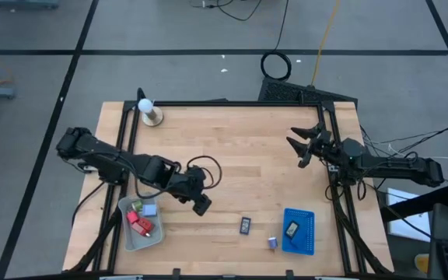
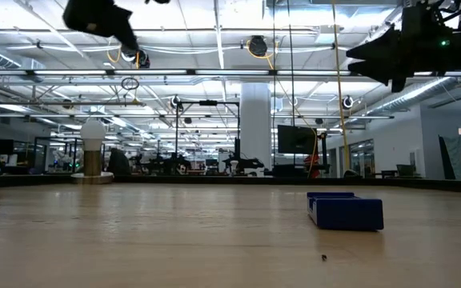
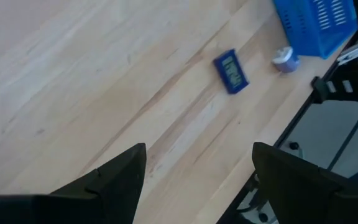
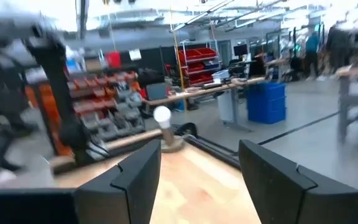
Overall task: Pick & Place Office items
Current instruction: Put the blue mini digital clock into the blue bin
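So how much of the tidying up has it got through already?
Several pieces, red and light-blue among them, already lie in the grey tray, and one dark piece in the blue tray. Nothing is in hand: the left pincer hangs open and empty beside the grey tray, the right pincer open by the table's right edge. Left: a black rectangle and a small bit.

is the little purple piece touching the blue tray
Apart. The high view shows bare wood between the purple piece and the blue tray.
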{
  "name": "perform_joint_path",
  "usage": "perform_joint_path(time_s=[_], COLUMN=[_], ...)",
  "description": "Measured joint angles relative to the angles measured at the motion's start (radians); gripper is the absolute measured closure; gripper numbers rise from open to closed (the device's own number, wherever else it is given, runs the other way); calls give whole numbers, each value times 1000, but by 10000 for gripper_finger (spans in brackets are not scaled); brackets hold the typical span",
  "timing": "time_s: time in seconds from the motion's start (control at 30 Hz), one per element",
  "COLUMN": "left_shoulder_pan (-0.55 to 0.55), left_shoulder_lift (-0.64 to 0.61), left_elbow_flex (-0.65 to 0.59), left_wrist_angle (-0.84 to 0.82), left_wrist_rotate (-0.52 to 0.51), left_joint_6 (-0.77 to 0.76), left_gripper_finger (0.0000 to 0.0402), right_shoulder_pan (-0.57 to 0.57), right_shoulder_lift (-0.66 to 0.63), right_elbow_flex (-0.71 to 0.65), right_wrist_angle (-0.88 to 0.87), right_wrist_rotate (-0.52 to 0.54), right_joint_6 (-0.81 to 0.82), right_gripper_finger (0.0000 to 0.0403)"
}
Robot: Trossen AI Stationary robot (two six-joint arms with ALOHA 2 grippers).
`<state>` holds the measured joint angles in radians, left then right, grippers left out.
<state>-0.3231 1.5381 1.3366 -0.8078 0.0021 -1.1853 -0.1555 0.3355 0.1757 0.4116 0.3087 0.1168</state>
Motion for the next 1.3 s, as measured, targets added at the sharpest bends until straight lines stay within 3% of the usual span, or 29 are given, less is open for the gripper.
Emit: perform_joint_path(time_s=[0.2, 0.3, 0.47, 0.63, 0.8, 0.93, 1.1, 1.3], left_shoulder_pan=[21, 22, 23, 46, 66, 64, 64, 65], left_shoulder_lift=[34, 34, 34, 34, 16, -41, -174, -382], left_elbow_flex=[73, 84, 85, 83, 82, 80, 16, -193], left_wrist_angle=[0, 0, -5, -183, -303, -211, 14, 355], left_wrist_rotate=[-12, -46, -96, -136, -230, -265, -337, -368], left_joint_6=[39, 39, 51, 231, 402, 498, 579, 692], left_gripper_finger=[108, 108, 108, 108, 108, 108, 108, 108], right_shoulder_pan=[0, 0, 0, 0, 0, 0, 0, 0], right_shoulder_lift=[0, 8, 31, 46, 60, 63, 65, 65], right_elbow_flex=[0, 0, 0, 0, 0, 0, 0, 0], right_wrist_angle=[55, 49, 50, 25, -2, -3, -5, -4], right_wrist_rotate=[-101, -130, -207, -234, -233, -229, -159, -117], right_joint_6=[384, 482, 463, 338, 331, 318, 360, 397], right_gripper_finger=[193, 193, 193, 193, 193, 193, 193, 193])
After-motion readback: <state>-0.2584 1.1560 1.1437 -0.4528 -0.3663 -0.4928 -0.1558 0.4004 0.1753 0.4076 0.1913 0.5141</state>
